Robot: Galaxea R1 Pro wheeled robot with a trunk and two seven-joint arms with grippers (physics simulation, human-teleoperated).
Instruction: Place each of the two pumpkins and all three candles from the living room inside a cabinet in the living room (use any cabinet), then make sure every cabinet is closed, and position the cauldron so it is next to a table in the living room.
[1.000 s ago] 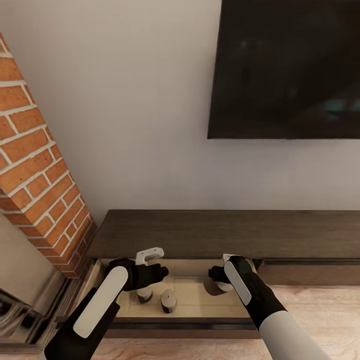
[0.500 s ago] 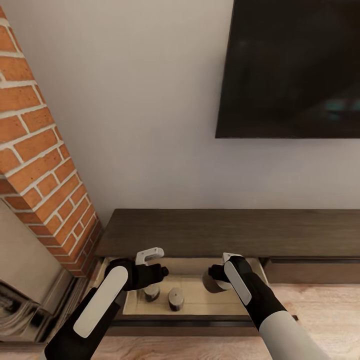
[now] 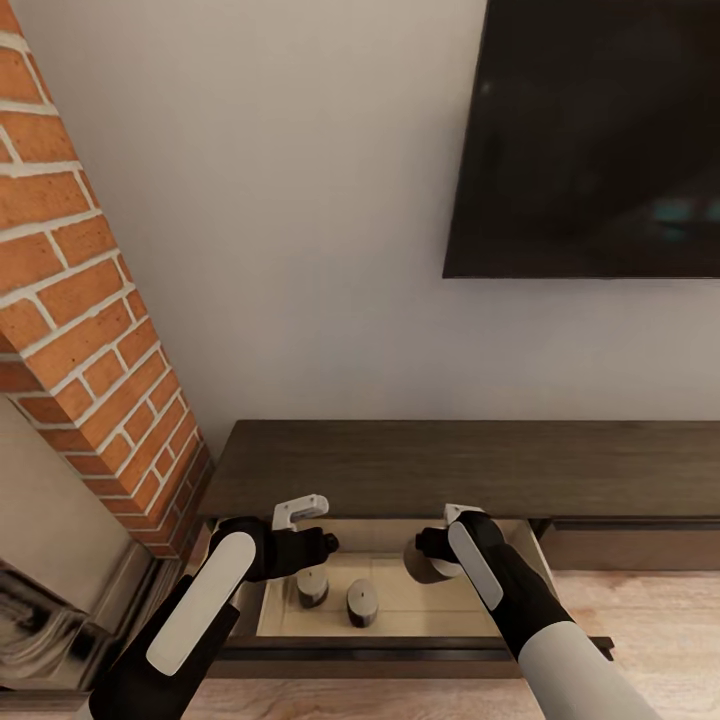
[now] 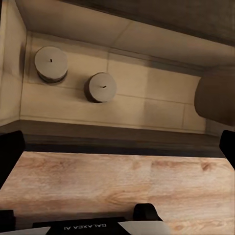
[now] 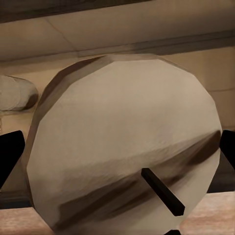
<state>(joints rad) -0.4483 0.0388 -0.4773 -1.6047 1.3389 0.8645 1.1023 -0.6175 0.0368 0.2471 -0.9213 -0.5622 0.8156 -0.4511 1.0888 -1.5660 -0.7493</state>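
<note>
1. Candles are already lying in the pulled-out drawer [image 3: 400, 646] of the dark cabinet [image 3: 470, 465], low in the centre of the head view: one candle [image 3: 312, 586] and a second candle [image 3: 362, 603] are standing upright, near each other but apart.
2. The right gripper [image 3: 432, 558] is holding the third candle [image 5: 125, 156] over the drawer's right part, its flat wick end tilting toward the wrist camera and the fingers gripping its sides.
3. The left gripper [image 3: 318, 545] is hovering above the drawer's left part; its dark fingertips [image 4: 11, 152] are sitting wide apart at the picture's edges, carrying nothing.
4. Judging progress: two candles are stowed, and the third is about to be set down.
5. Remaining, as far as the task says: both pumpkins, shutting this drawer and any other open front, and placing the cauldron beside the table.
</note>
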